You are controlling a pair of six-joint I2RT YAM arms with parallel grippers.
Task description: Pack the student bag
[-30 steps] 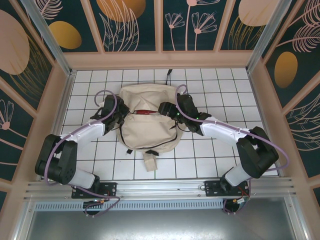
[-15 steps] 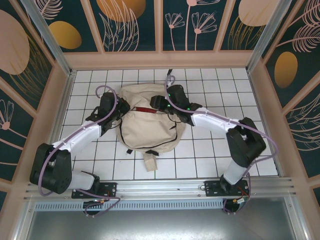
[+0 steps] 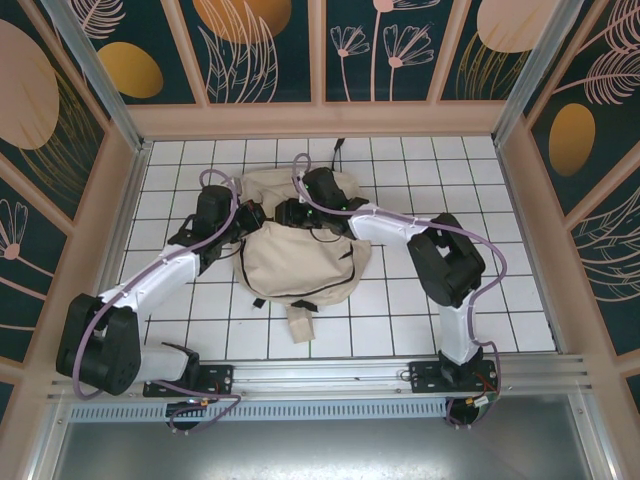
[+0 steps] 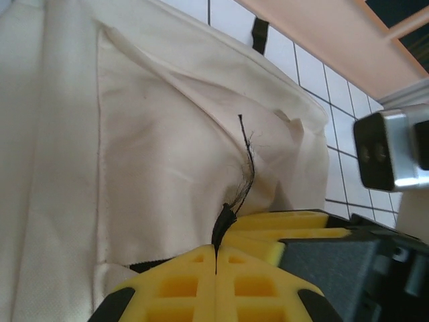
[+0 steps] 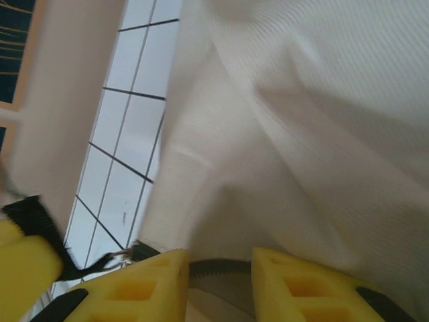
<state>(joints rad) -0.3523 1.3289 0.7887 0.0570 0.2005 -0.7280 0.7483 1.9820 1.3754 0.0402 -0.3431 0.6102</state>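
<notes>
The beige student bag (image 3: pixel 295 258) lies flat in the middle of the white tiled table. My left gripper (image 3: pixel 250 216) sits at the bag's upper left, and the left wrist view shows its yellow fingers (image 4: pixel 174 285) shut on a black zipper pull (image 4: pixel 225 223) against the cream fabric (image 4: pixel 154 134). My right gripper (image 3: pixel 286 212) has reached across the bag's top, close beside the left one. Its yellow fingers (image 5: pixel 151 285) stand a little apart, with the bag's dark zipper band (image 5: pixel 220 267) and some fabric in the gap between them.
The right gripper's yellow fingers (image 4: pixel 288 225) lie just right of the left gripper. A strap end (image 3: pixel 300 325) trails from the bag's near edge. Wooden walls (image 3: pixel 320 120) fence the table on three sides. Bare tiles (image 3: pixel 500 200) lie to the right.
The right arm has swung left across the bag's top until its gripper is next to the left one, and its jaws have narrowed. The left gripper has stayed shut and shifted slightly away.
</notes>
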